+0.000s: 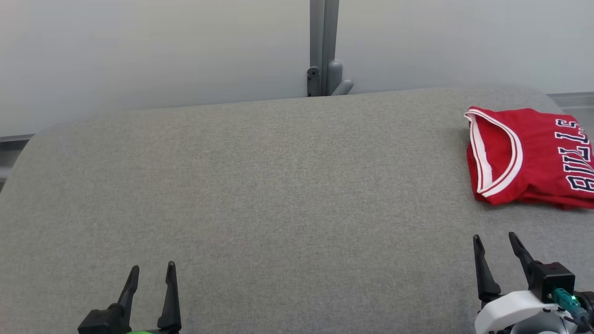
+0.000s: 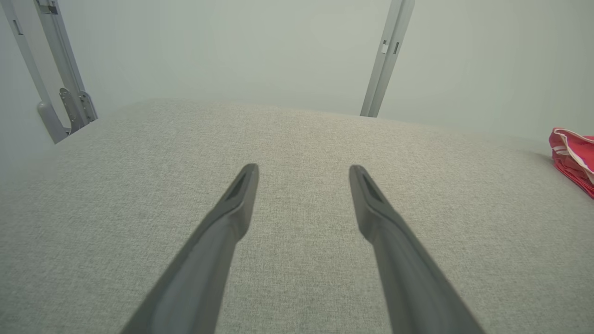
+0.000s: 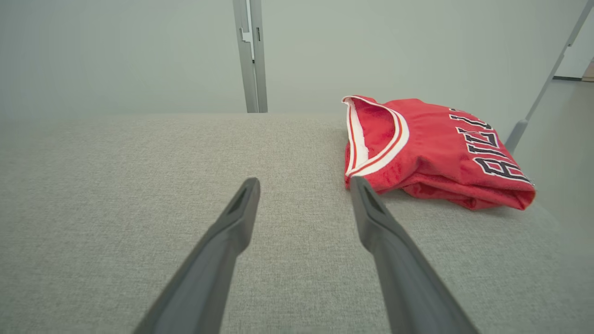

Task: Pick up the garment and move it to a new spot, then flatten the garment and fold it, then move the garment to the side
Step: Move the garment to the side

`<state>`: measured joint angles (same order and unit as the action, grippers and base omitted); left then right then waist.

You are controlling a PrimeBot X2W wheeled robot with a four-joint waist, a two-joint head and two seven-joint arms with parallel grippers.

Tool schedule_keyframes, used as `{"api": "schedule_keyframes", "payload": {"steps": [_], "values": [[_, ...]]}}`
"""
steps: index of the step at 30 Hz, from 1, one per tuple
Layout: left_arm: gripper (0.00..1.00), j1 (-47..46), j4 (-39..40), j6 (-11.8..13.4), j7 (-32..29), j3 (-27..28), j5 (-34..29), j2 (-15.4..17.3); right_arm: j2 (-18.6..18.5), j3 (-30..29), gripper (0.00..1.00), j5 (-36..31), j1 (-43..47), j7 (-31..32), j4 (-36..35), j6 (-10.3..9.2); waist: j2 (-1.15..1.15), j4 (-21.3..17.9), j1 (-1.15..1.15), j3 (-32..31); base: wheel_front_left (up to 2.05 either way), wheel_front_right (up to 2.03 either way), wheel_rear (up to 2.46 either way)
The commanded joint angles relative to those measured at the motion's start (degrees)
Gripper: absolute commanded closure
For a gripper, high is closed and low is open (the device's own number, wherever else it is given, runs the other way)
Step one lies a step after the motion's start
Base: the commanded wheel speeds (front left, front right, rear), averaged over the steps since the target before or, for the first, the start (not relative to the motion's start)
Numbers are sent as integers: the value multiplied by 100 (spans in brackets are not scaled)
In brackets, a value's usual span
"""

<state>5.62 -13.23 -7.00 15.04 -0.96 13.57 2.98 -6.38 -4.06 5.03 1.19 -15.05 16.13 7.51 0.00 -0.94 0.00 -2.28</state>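
The left tool [image 1: 153, 266] sits at the near left of the grey cloth-covered counter [image 1: 278, 195] and the right tool [image 1: 494, 236] at the near right. Both are empty, their jaws spread moderately wide over bare cloth (whether the tips touch it I cannot tell). Only open cloth lies between the right tool and the garment [image 1: 533, 157], which is red, folded, with a white-trimmed neckline and dark lettering. It lies at the far right of the counter, a little ahead of the right tool and well apart from the left one. The head view's right edge cuts the garment off, so some of the lettering is lost there. Behind the counter a grey post [image 1: 324, 46] with a bracket rises against a pale wall [image 1: 139, 55].
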Motion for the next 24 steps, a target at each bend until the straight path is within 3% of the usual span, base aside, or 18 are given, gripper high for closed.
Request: {"api": "schedule_keyframes", "payload": {"steps": [1,9,24], "values": [[0,51,-4,-11,15,55,22,14,20,4,0,-82,67,-15,-46,-6,0,-123,0,-13,0,0,0],[0,37,-122,-36,15,190,-29,2,146,-91,0,-180,26,-15,-52,-6,0,-255,0,9,0,0,0],[0,77,-115,-45,15,249,108,-4,101,115,0,-170,-86,-15,24,-6,0,-86,0,31,0,0,0]]}}
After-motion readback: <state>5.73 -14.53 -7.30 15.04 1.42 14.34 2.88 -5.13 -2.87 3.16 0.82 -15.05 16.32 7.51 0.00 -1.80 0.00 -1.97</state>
